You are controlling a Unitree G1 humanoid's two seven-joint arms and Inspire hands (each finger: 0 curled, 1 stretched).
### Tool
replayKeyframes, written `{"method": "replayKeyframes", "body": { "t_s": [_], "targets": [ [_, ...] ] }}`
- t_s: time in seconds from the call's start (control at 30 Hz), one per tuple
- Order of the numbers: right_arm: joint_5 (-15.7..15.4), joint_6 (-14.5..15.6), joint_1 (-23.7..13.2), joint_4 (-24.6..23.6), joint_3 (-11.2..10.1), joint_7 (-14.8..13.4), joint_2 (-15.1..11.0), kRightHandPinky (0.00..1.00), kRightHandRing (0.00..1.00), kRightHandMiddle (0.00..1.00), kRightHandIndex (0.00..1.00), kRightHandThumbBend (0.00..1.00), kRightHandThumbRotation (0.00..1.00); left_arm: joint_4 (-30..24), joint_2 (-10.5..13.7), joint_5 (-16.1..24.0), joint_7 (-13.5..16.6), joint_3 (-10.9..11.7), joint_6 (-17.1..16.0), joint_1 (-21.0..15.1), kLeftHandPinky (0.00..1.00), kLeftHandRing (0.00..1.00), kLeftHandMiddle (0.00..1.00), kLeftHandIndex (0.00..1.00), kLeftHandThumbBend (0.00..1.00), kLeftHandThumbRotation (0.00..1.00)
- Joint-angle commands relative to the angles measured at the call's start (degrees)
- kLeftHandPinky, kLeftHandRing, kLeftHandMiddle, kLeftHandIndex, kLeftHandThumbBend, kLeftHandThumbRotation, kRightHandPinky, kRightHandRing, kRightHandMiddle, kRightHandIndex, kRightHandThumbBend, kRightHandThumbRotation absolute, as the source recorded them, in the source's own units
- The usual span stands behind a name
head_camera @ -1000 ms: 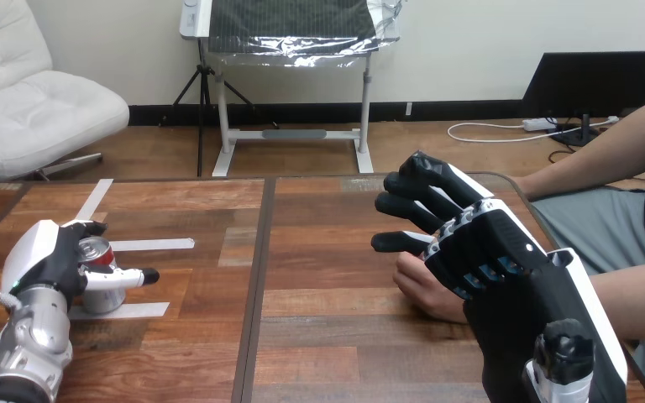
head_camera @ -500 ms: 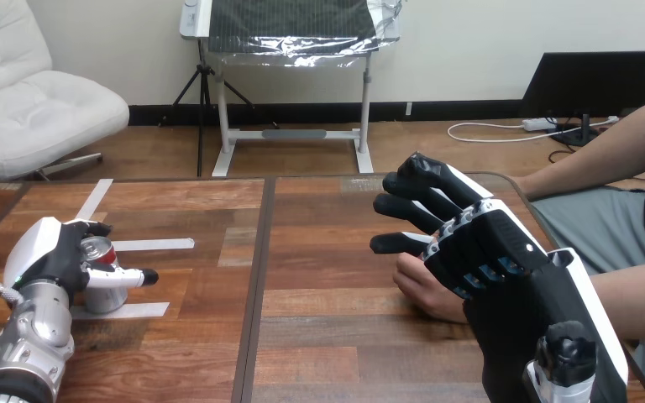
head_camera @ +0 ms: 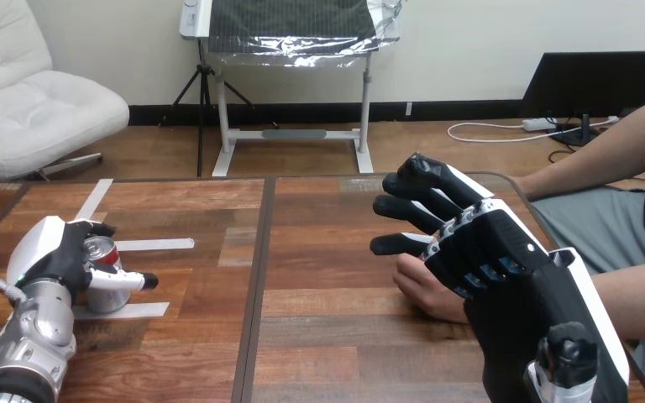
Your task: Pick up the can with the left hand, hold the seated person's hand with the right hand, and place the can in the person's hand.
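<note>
A silver can with a red top (head_camera: pixel 107 296) stands upright on the wooden table (head_camera: pixel 336 336) at the left, on a strip of white tape. My left hand (head_camera: pixel 50 252) is wrapped round it: fingers curl over its far side and the thumb lies across its front. At the right, my right hand (head_camera: pixel 491 248) hovers with its palm toward me, fingers stretched leftward and loosely bent. The person's hand (head_camera: pixel 422 290) rests on the table just under and behind those fingers. No finger of mine is curled round it.
White tape strips (head_camera: pixel 153 244) mark the table's left part around the can. A dark seam (head_camera: pixel 256 285) runs down the table's middle. The person's forearm (head_camera: pixel 638 294) comes in from the right edge.
My left hand and forearm have shifted slightly to the right round the can. The right hand and the person's hand have stayed in place.
</note>
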Motion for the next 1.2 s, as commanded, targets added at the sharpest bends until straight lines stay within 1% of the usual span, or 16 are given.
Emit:
{"method": "replayKeyframes", "body": {
  "t_s": [0.0, 0.1, 0.3, 0.6, 0.73, 0.9, 1.03, 1.07, 1.17],
  "targets": [
    [0.5, -1.7, -2.5, -0.7, -0.1, 0.1, 0.7, 0.69, 0.82, 0.84, 0.84, 1.0, 0.88, -1.1, -0.8, 1.2, 1.1, -1.0, -0.3, -4.2, 0.67, 0.78, 0.8, 0.76, 0.83, 0.09],
    [0.5, -1.8, -2.5, -0.6, -0.1, 0.1, 0.7, 0.69, 0.82, 0.84, 0.84, 1.0, 0.88, -1.2, -0.7, 1.3, 1.0, -1.2, 0.2, -4.3, 0.65, 0.77, 0.8, 0.76, 0.82, 0.07],
    [0.9, -1.8, -2.4, -0.6, 0.0, 0.3, 0.6, 0.69, 0.82, 0.84, 0.84, 1.0, 0.88, -1.2, -0.7, 0.7, 0.9, -0.9, 0.1, -4.4, 0.62, 0.75, 0.8, 0.76, 0.81, 0.02],
    [0.7, -1.7, -2.3, -0.8, 0.1, 0.2, 0.8, 0.69, 0.83, 0.85, 0.84, 1.0, 0.89, -1.3, -0.8, 0.3, 0.8, -0.6, 0.6, -4.5, 0.6, 0.74, 0.79, 0.75, 0.78, 0.0],
    [0.8, -1.4, -2.4, -0.8, 0.1, 0.1, 0.8, 0.69, 0.83, 0.85, 0.84, 1.0, 0.89, -1.4, -0.9, -0.4, 1.0, 0.0, 0.1, -4.4, 0.6, 0.73, 0.78, 0.75, 0.77, 0.0],
    [0.5, -1.5, -2.2, -0.9, 0.2, 0.0, 0.8, 0.69, 0.83, 0.85, 0.84, 1.0, 0.89, -1.4, -1.1, -1.4, 1.2, 0.9, 0.0, -4.3, 0.57, 0.69, 0.74, 0.74, 0.76, 0.0],
    [0.6, -1.6, -2.1, -0.9, 0.3, 0.1, 0.9, 0.69, 0.83, 0.85, 0.84, 1.0, 0.89, -1.4, -1.2, -1.6, 2.7, 1.2, -1.0, -4.0, 0.53, 0.64, 0.7, 0.72, 0.76, 0.0],
    [0.6, -1.5, -2.1, -0.9, 0.3, 0.1, 0.8, 0.69, 0.83, 0.85, 0.84, 1.0, 0.89, -1.5, -1.2, -1.6, 2.8, 1.2, -1.0, -4.0, 0.52, 0.62, 0.68, 0.71, 0.76, 0.0],
    [0.6, -1.5, -2.1, -0.9, 0.2, 0.1, 0.8, 0.69, 0.83, 0.85, 0.84, 1.0, 0.89, -1.5, -1.4, -1.9, 3.4, 1.6, -1.2, -3.9, 0.5, 0.6, 0.65, 0.69, 0.75, 0.0]
  ]
}}
